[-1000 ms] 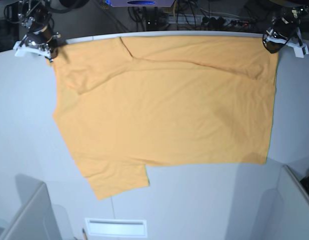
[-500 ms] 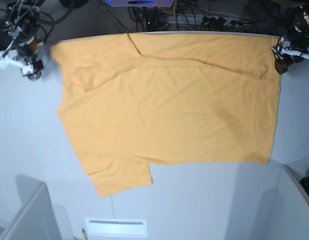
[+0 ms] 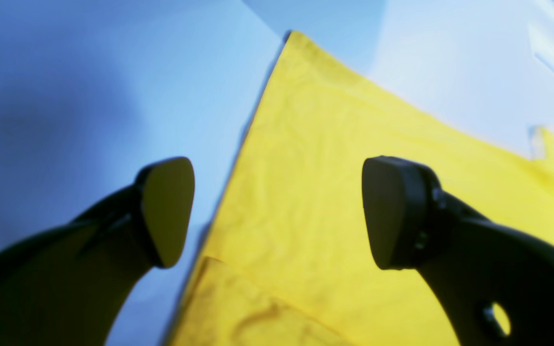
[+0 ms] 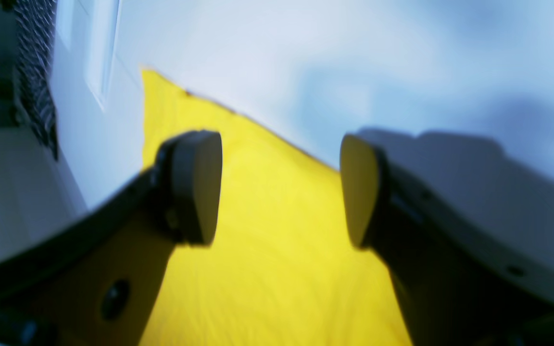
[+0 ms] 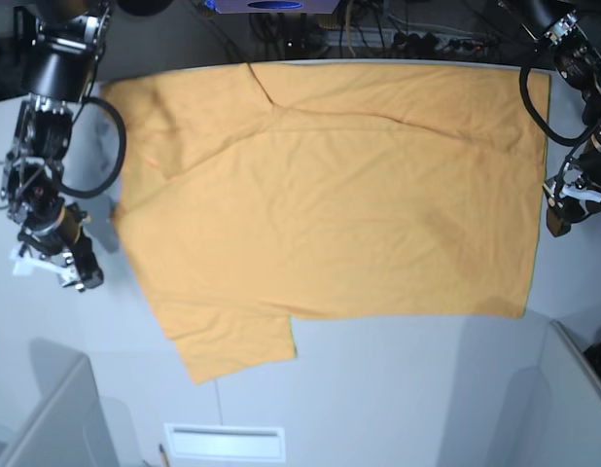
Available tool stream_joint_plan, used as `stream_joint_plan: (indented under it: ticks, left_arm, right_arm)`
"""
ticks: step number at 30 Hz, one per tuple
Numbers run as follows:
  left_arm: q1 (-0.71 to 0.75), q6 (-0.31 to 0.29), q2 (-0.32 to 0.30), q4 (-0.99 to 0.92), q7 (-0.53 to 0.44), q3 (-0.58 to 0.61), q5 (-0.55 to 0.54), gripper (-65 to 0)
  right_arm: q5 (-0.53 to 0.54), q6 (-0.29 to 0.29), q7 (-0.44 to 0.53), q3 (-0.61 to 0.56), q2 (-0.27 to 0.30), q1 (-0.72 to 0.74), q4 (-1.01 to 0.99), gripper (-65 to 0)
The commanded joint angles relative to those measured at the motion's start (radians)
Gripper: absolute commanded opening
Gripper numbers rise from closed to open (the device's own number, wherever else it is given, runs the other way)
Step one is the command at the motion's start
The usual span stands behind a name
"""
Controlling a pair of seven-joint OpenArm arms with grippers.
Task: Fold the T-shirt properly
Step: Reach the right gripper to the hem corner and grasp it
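The left hand point(image 3: 277, 211) hangs wide open with nothing between its 2 fingers point(image 3: 169, 211), poised over the side edge of the T-shirt point(image 3: 354, 202), so 1 finger sits over bare bench point(image 3: 89, 96) and the other over cloth. That straddle suggests it is lining up to pinch the edge for the next fold. In the base view this hand point(image 5: 561, 216) sits just off the shirt's edge, about halfway down its length.

The right hand point(image 4: 279, 187) is also spread wide and empty, with cloth showing in the gap and the bench beyond it. In the base view it point(image 5: 72, 268) hovers just beside the opposite edge of the T-shirt point(image 5: 330, 195), near the sleeve that juts toward the camera. Both hands flank the shirt at different levels, the right one lower over the bench than the left.

The T-shirt lies spread flat on the bench point(image 5: 398, 389), its far edge along the bench's back rim, with 1 fold already laid across its upper part.

Compared with 0.5 s ago, both hands have left the shirt's far corners and travelled down along its sides toward the camera. The shirt itself lies almost as it did then.
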Motion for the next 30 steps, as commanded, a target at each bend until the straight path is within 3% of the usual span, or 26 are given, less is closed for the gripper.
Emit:
stream_joint_plan:
  ticks: [1, 6, 11, 15, 18, 22, 30]
  left_arm:
    - [-0.016, -0.008, -0.017, 0.014, -0.019, 0.018, 0.021, -12.7]
    - [-0.036, -0.009, -0.011, 0.013, -0.022, 0.068, 0.145, -12.7]
    - [-0.040, -0.009, -0.014, -0.027, -0.020, 0.065, 0.145, -12.7]
    - [-0.037, -0.009, -0.015, -0.052, -0.022, 0.064, 0.145, -12.7]
    - [-0.034, -0.009, -0.017, -0.067, -0.022, 0.062, 0.147, -12.7]
    - [-0.036, -0.009, -0.017, -0.069, -0.022, 0.062, 0.147, -12.7]
    - [-0.057, -0.009, -0.015, -0.072, -0.020, 0.064, 0.147, -12.7]
  right_arm:
    - [0.008, 0.035, 0.012, -0.015, 0.031, 0.061, -0.028, -28.4]
    - [-0.016, 0.165, 0.029, -0.129, 0.055, 0.270, -0.333, -28.4]
    - [-0.193, 0.365, 0.160, -0.252, 0.029, 0.480, -0.713, -28.2]
    - [-0.275, 0.549, 0.266, -0.267, 0.015, 0.620, -0.997, -28.2]
    - [-0.344, 0.635, 0.300, -0.265, -0.002, 0.681, -1.089, -27.5]
    - [-0.452, 0.639, 0.303, -0.259, -0.032, 0.696, -1.099, -21.2]
    - [-0.568, 0.639, 0.345, -0.265, -0.058, 0.696, -1.143, -20.4]
